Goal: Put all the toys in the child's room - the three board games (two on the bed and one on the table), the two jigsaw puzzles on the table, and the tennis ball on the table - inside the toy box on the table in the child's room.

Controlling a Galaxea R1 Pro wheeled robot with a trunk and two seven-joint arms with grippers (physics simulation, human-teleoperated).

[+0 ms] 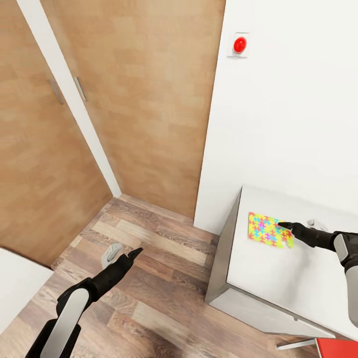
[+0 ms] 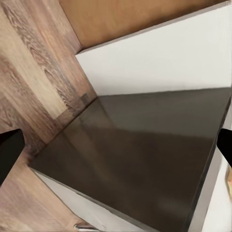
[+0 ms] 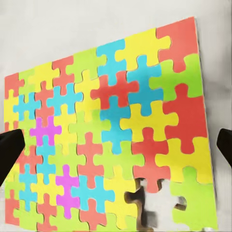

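Note:
One jigsaw puzzle [image 1: 267,229], a flat rectangle of yellow, blue, red and green pieces, lies near the left end of the light grey table [image 1: 278,268]. My right gripper [image 1: 288,227] hovers at the puzzle's right edge. In the right wrist view the puzzle [image 3: 111,130] lies flat on the table top, one piece missing at its edge, and the right gripper [image 3: 116,152] is open with nothing held. My left gripper [image 1: 133,254] hangs open over the wood floor. The left wrist view faces the table's dark grey side panel [image 2: 140,154].
A brown wooden door [image 1: 144,99] and a white wall with a red round button [image 1: 239,44] stand behind the table. A small grey part of my left arm shows over the plank floor. A white surface [image 1: 15,283] sits at lower left, a red object [image 1: 338,348] at lower right.

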